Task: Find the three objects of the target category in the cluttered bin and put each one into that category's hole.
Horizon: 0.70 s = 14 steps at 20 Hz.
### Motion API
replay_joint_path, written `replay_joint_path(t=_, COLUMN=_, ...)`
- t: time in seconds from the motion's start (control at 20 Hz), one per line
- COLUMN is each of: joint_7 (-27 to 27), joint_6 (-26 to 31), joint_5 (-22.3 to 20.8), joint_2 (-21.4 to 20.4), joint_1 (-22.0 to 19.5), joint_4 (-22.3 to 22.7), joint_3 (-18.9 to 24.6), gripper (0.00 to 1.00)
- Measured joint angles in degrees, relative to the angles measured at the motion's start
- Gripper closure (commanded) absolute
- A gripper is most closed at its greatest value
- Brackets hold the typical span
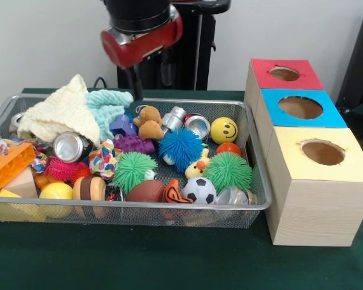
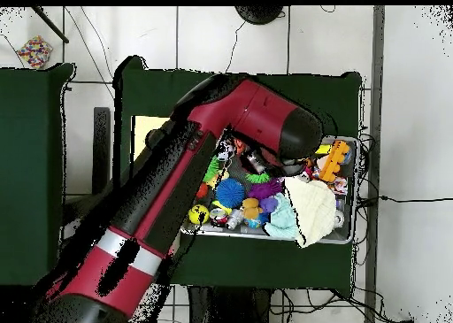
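The wire mesh bin [image 1: 169,101] stands on the green table, full of mixed things. The round hole [image 1: 284,74] sits in the red top of the far wooden box, right of the bin, with nothing in it that I can see. My gripper [image 1: 135,89] hangs from the red arm head [image 1: 142,36] high over the middle of the bin. It holds nothing that I can see. In the overhead view the arm [image 2: 221,151] covers the gripper and the left part of the bin [image 2: 352,196].
The bin holds silver cans [image 1: 69,147] [image 1: 197,125], a yellow smiley ball [image 1: 224,130], a soccer ball [image 1: 198,190], green [image 1: 133,169] and blue [image 1: 180,148] spiky balls, a cream cloth [image 1: 63,115] and an orange block [image 1: 9,164]. Blue-topped [image 1: 300,107] and yellow-topped [image 1: 322,152] boxes stand nearer the camera.
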Motion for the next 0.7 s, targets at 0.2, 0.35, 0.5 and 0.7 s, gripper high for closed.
replay_joint_path(t=0.2, joint_7=0.0, joint_6=3.51, joint_5=0.0, joint_2=0.52, joint_1=-0.12, joint_4=-0.27, joint_3=0.0, gripper=0.0)
replay_joint_path(t=0.35, joint_7=0.0, joint_6=6.0, joint_5=-0.02, joint_2=1.09, joint_1=0.12, joint_4=-0.27, joint_3=-0.01, gripper=0.0)
replay_joint_path(t=0.5, joint_7=0.0, joint_6=7.92, joint_5=-0.07, joint_2=1.94, joint_1=0.58, joint_4=-0.28, joint_3=-0.01, gripper=0.0)
replay_joint_path(t=0.7, joint_7=0.0, joint_6=8.27, joint_5=-0.47, joint_2=3.19, joint_1=1.3, joint_4=-0.39, joint_3=0.0, gripper=0.0)
